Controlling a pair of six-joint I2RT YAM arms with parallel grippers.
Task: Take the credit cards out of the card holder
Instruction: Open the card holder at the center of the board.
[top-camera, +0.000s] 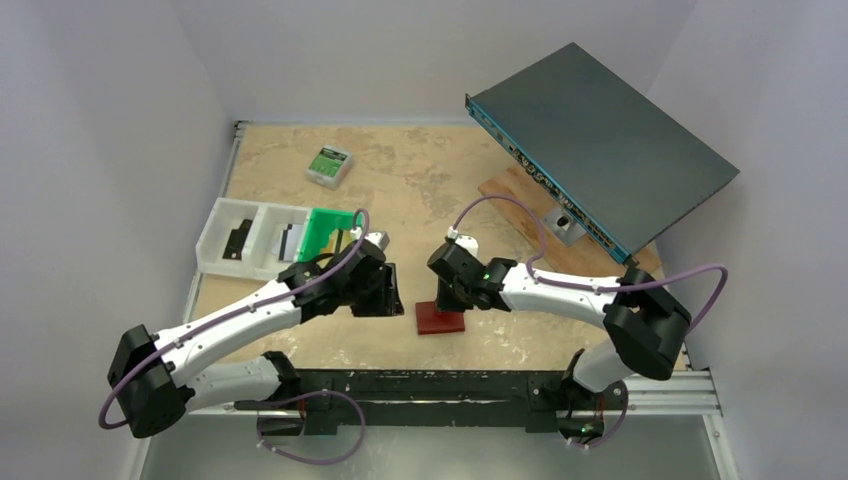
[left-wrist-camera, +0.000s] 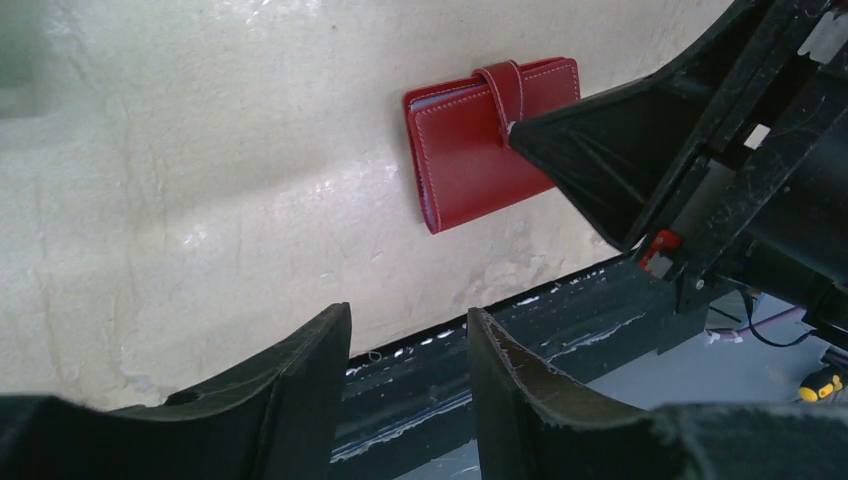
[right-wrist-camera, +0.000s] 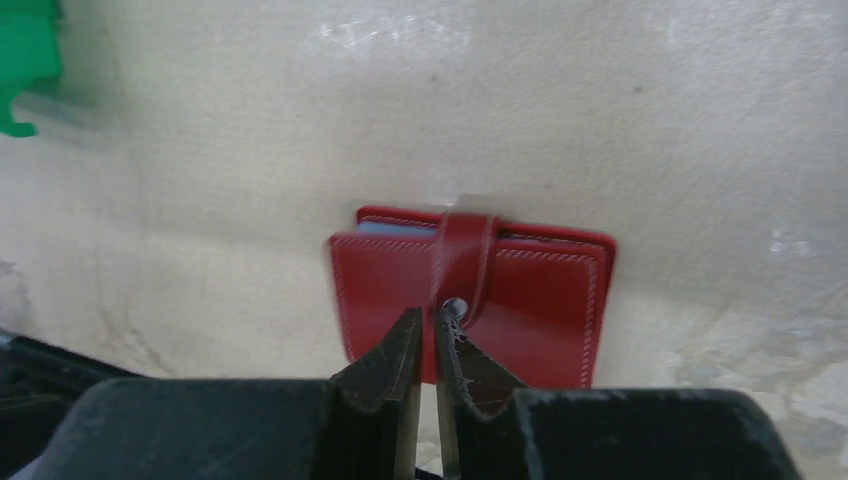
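Currently: right jaws nearly together at card holder (right-wrist-camera: 535, 310) snap tab (right-wrist-camera: 462, 255); left jaws apart; box (top-camera: 329, 165) print unreadable.

The red, white-stitched card holder (right-wrist-camera: 530, 300) lies closed and flat on the table (top-camera: 420, 170), tab folded over its cover.

White shells and chunky black joints on the left arm (top-camera: 230, 320) and right arm (top-camera: 570, 290), both bolted to the black rail (top-camera: 430, 385). Purple cables (top-camera: 700, 275) loop along each, one coil just near-side of the rail. Left gripper (left-wrist-camera: 408, 315) and right gripper (right-wrist-camera: 427, 315): matte black, wedge fingers (left-wrist-camera: 520, 390), scuffed edges. Green light (top-camera: 487, 268) on the right arm, well beyond the rail.
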